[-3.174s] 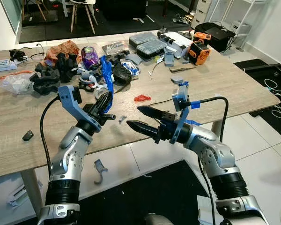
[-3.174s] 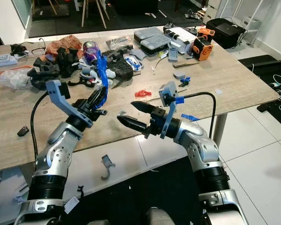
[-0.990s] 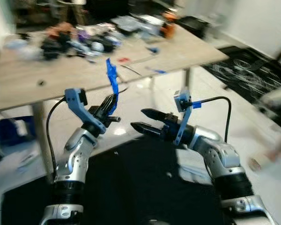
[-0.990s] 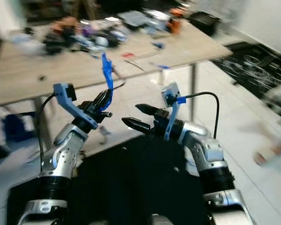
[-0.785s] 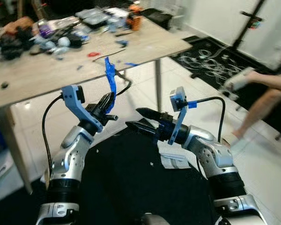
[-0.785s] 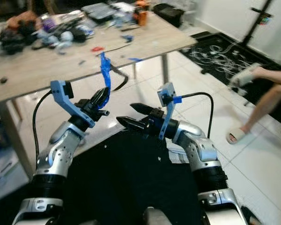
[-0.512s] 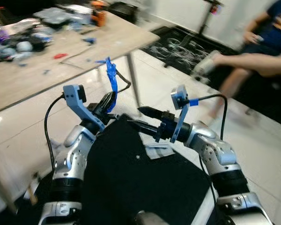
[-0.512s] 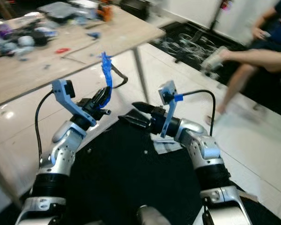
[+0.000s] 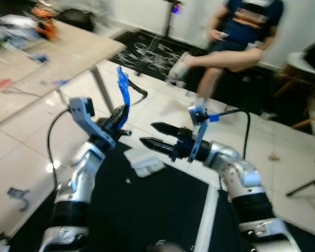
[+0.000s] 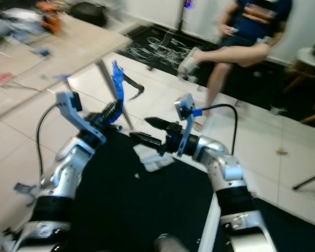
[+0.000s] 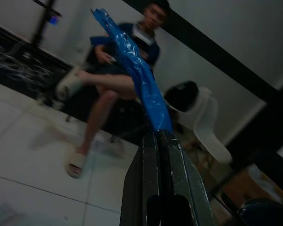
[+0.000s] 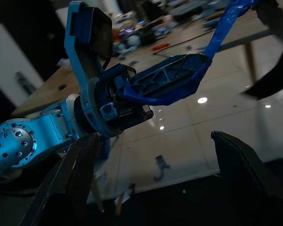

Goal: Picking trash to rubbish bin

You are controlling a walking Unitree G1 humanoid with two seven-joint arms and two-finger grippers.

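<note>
A crumpled blue plastic strip (image 9: 124,89) sticks up from my left gripper (image 9: 118,112), which is shut on its lower end and held at chest height. In the left wrist view the strip (image 11: 137,68) rises from the closed fingers (image 11: 151,155). My right gripper (image 9: 148,134) is open with nothing in it, a short way right of the left one and pointing toward it. The right wrist view looks between its spread fingers (image 12: 78,174) at the left gripper holding the strip (image 12: 172,82).
A person (image 9: 241,31) sits on a chair ahead, legs crossed, one foot on the white tiled floor. The cluttered wooden table (image 9: 58,50) lies to the left. A black mat (image 9: 147,210) with a white paper scrap (image 9: 145,163) is underfoot. A white chair (image 9: 311,59) stands far right.
The whole view has swung right, away from the table toward the seated person. Both arms keep the same pose, and the left gripper still holds the blue strip.
</note>
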